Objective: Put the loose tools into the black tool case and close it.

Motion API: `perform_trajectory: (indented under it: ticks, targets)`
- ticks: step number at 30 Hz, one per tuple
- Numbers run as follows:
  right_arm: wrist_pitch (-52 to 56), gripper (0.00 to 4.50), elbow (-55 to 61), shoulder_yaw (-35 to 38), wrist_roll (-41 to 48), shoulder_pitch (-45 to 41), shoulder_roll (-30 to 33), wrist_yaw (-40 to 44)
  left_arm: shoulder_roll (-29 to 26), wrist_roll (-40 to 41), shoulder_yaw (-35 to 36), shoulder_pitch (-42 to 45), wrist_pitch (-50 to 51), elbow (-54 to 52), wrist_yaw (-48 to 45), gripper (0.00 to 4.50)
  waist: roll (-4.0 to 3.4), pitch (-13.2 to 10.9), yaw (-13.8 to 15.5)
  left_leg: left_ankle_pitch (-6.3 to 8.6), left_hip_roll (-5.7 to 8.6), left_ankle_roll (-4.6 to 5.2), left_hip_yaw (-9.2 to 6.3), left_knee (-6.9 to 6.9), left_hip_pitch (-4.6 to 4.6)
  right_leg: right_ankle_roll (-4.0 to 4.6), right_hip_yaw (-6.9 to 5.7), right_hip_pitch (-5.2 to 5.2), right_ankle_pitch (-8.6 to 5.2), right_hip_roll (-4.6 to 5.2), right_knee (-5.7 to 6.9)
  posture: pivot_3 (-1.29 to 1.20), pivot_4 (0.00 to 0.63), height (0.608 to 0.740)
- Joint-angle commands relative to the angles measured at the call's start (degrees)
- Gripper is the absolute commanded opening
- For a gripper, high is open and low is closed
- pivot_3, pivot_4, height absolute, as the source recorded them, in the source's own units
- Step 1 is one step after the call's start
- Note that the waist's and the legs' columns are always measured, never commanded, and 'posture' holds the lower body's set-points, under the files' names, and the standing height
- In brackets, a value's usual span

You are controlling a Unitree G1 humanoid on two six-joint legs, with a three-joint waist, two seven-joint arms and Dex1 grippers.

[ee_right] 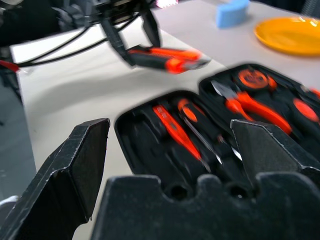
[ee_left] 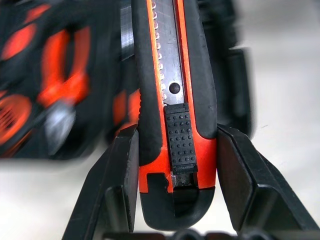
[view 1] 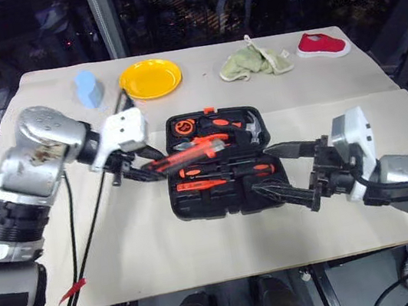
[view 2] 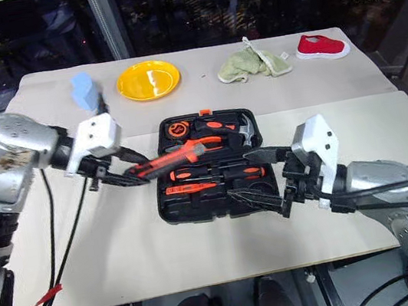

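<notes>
Case, black moulded plastic clamshell type (view 1: 226, 196), lies open on the beige table covering (view 1: 150, 255), between the two grippers. Its recesses hold orange-and-black-handled screwdrivers (view 1: 226, 171), a slim orange tester screwdriver (view 1: 197, 186), orange-handled pliers (view 1: 223, 125), a hammer (view 1: 252, 123) and a small round tape roll (view 1: 183, 127). A small orange latch (view 1: 209, 110) shows at the far edge.

Left gripper (view 1: 138, 171) sits at the case's left edge, its fingers clamped on the butt end of the orange-and-black utility knife (view 1: 189, 154). The knife is held in the air, its far end reaching over the left part of the open case, pointing toward the hammer. In the left wrist view both black fingers (ee_left: 120, 185) press the knife's sides, and the ribbed black slider and metal blade track are plainly seen.

Right gripper (view 1: 289, 172) is at the case's right edge, jaws spread wide and holding nothing. One finger lies level just beyond the case's right side; the other reaches over the near right corner. Neither touches the case.

No brand, label or legible writing can be read on the knife, the case or the tools.

Toward the table's far edge: a blue sponge-like block (view 1: 87, 88), a round yellow plate (view 1: 149, 78), a crumpled pale green cloth (view 1: 254, 62) and a small red shoe (view 1: 322, 45).
</notes>
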State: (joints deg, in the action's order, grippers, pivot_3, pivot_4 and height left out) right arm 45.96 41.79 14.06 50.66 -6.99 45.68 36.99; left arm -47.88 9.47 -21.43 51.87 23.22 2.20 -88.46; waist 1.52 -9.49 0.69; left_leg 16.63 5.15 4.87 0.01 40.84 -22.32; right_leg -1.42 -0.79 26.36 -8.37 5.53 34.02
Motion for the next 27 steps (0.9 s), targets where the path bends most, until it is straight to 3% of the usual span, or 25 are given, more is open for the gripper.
perform_trajectory:
  ticks: [1, 7, 15, 23, 27]
  targets:
    - [0.71, 4.50, 4.60, 4.33, 2.73, 2.96, 0.30, -3.13, 3.20, -3.11, -2.60, 2.16, -1.12, 0.50, 1.08, 1.75, 0.01, -0.01, 0.00, 0.00, 0.01, 0.01, 0.01, 0.02, 0.02, 0.00, 0.03, -0.02, 0.00, 0.05, 0.05, 0.00, 0.150, 0.740]
    - [0.45, 4.50, 7.12, 8.75, 5.25, 8.10, -1.10, -9.52, 6.25, -6.79, -8.05, 2.55, 7.11, -0.51, 0.60, 1.75, 0.01, 0.00, -0.04, 0.13, -0.01, 0.48, 0.00, 0.14, 0.16, -0.05, 0.10, -0.22, 0.01, 0.06, 0.11, 0.00, 0.150, 0.740]
    - [-1.30, 4.50, 5.79, 11.37, 4.87, 9.39, -1.74, -13.75, 7.25, -9.52, -11.50, -0.86, 11.89, -3.45, 2.45, 1.75, 0.00, 0.00, 0.03, -0.03, -0.01, 0.21, 0.00, 0.12, 0.16, -0.06, 0.10, -0.18, 0.02, 0.01, 0.13, 0.00, 0.150, 0.740]
    - [-2.38, 4.50, 4.27, 11.79, 3.03, 11.13, 2.35, -7.26, 9.98, -12.66, -12.08, -3.58, 6.59, -0.57, 7.40, 1.75, -0.34, 0.21, 0.80, 0.08, 0.01, 0.39, 0.02, 0.13, 0.38, -0.12, 0.10, -0.42, 0.02, 0.10, 0.08, 0.00, 0.150, 0.740]
    - [-2.15, 4.50, 4.64, 12.37, 4.80, 11.72, 3.49, -4.55, 10.33, -14.64, -12.70, -3.08, 4.38, 1.50, 8.11, 1.75, -0.33, 0.20, 0.86, 0.27, -0.04, 0.72, -0.04, 0.11, 0.93, -0.33, 0.07, -1.06, -0.13, 0.08, 0.01, 0.00, 0.150, 0.740]
